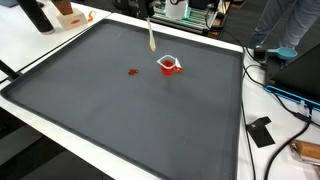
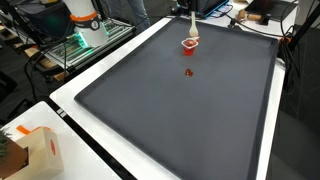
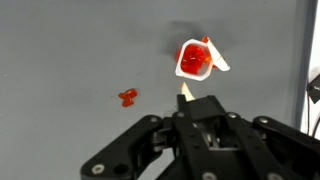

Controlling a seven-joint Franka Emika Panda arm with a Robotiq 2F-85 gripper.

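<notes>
In the wrist view my gripper (image 3: 196, 106) is shut on a pale wooden stick (image 3: 185, 91); only the stick's tip shows beyond the fingers. Just past the tip sits a small white cup (image 3: 196, 58) filled with something red. A small red piece (image 3: 127, 96) lies loose on the grey mat to the cup's left. In both exterior views the stick (image 1: 151, 36) (image 2: 193, 24) hangs upright above the mat, close to the cup (image 1: 169, 65) (image 2: 190, 44). The red piece (image 1: 132, 72) (image 2: 188, 71) lies a short way off. The gripper body is cut off at the top of both views.
The large grey mat (image 1: 120, 110) covers a white table (image 2: 70, 100). A cardboard box (image 2: 38, 150) stands at one corner. Cables (image 1: 285, 92) and a black flat object (image 1: 262, 131) lie beside the mat. A person (image 1: 290, 25) stands at the far side.
</notes>
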